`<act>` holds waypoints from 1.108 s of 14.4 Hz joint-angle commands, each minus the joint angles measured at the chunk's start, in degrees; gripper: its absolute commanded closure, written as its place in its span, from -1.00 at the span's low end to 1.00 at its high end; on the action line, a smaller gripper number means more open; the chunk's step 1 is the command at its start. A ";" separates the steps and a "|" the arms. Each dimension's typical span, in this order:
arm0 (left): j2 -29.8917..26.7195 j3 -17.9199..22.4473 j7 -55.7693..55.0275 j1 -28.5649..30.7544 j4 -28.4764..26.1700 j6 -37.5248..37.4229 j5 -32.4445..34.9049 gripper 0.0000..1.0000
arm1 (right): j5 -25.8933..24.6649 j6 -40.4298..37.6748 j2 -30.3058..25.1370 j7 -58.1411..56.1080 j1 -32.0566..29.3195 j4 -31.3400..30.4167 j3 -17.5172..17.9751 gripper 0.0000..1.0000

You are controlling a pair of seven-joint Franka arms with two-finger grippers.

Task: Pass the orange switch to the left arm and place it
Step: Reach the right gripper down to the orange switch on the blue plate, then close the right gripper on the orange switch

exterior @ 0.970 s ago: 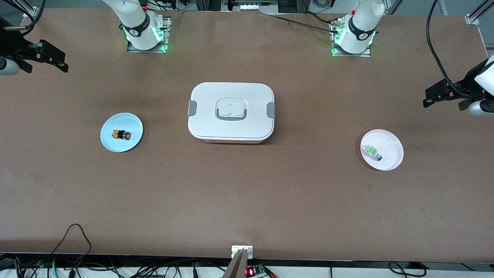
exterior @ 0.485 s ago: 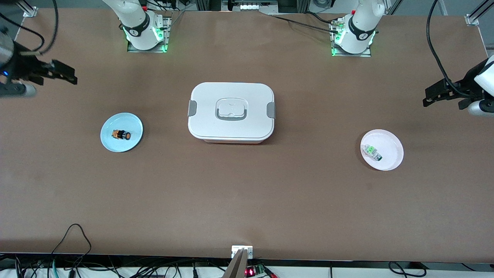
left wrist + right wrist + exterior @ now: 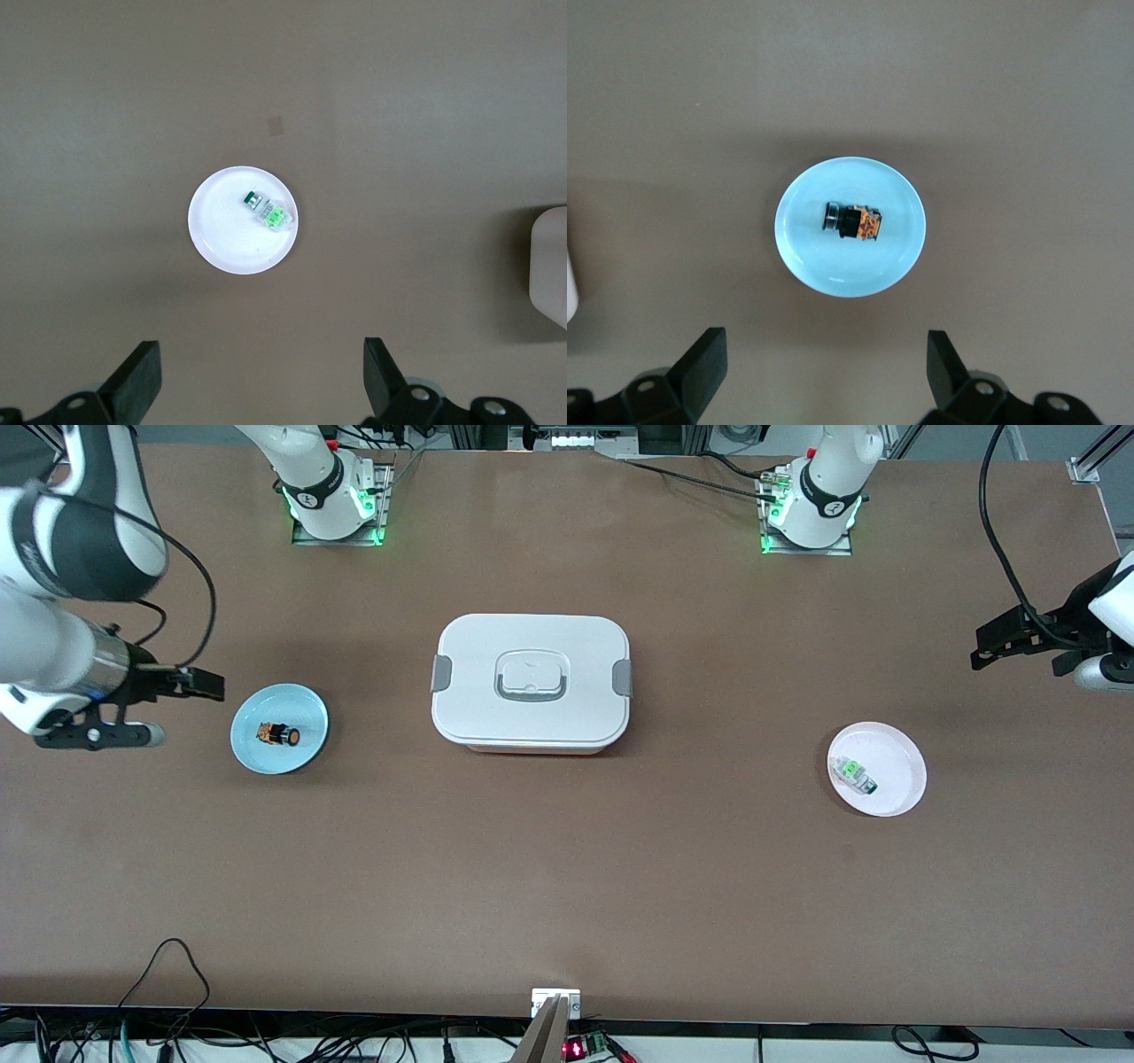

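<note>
Orange switch: the orange switch (image 3: 278, 734) lies on its side on the blue plate (image 3: 306, 708), toward the right arm's end of the desk (image 3: 567, 886); in the right wrist view the orange switch (image 3: 853, 220) sits about mid-plate, round black end toward the box's side, the blue plate (image 3: 850, 266) ringing it.
Box: the box (image 3: 532, 680) stands closed at mid-desk, between the two plates and well apart from each, grey latches at both ends, recessed handle on top.
Right pincer: the right pincer (image 3: 202, 685) hangs in the air over bare desk just beside the blue plate, on the side away from the box; its fingers (image 3: 700, 365) are spread wide, nothing between them.
Left pincer: the left pincer (image 3: 997, 644) is held over the left arm's end of the desk, apart from the white plate (image 3: 904, 766); the arm waits. Its fingers (image 3: 137, 378) stand wide and empty.
White plate: carries the green-and-white component (image 3: 856, 774), lying off-centre, nearer the box's side of the plate; the same green-and-white component (image 3: 268, 210) shows in the left wrist view on the white plate (image 3: 230, 243).
Contact: neither pincer touches any item.
</note>
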 commanded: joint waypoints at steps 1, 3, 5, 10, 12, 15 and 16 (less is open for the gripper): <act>0.51 -0.19 -0.31 0.33 1.38 -1.12 0.31 -1.00 | -0.44 8.15 -0.59 3.02 -0.54 -9.07 0.43 -1.00; 0.51 -0.19 -0.31 0.33 1.38 -1.12 0.31 -1.00 | -0.44 11.50 1.87 3.02 -0.97 -10.84 0.26 -1.00; 0.51 -0.19 -0.31 0.33 1.38 -1.12 0.31 -1.00 | -0.53 16.05 4.50 2.68 -1.76 -12.77 -0.18 -1.00; 0.51 -0.63 -0.39 0.16 1.55 -1.12 0.40 -1.00 | -0.79 25.82 10.31 1.97 -2.65 -15.77 -0.89 -1.00; 0.42 -0.63 -0.39 0.16 1.47 -1.12 0.40 -1.00 | -0.88 28.11 12.24 1.79 -2.82 -15.77 -0.89 -1.00; 0.42 -0.54 -0.31 0.16 1.47 -1.12 0.31 -1.00 | -0.88 30.48 13.65 1.79 -2.82 -16.73 -0.89 -1.00; 0.42 -0.63 -0.22 0.16 1.47 -1.03 0.31 -1.00 | -0.88 31.80 13.92 1.79 -2.82 -17.17 -1.06 -1.00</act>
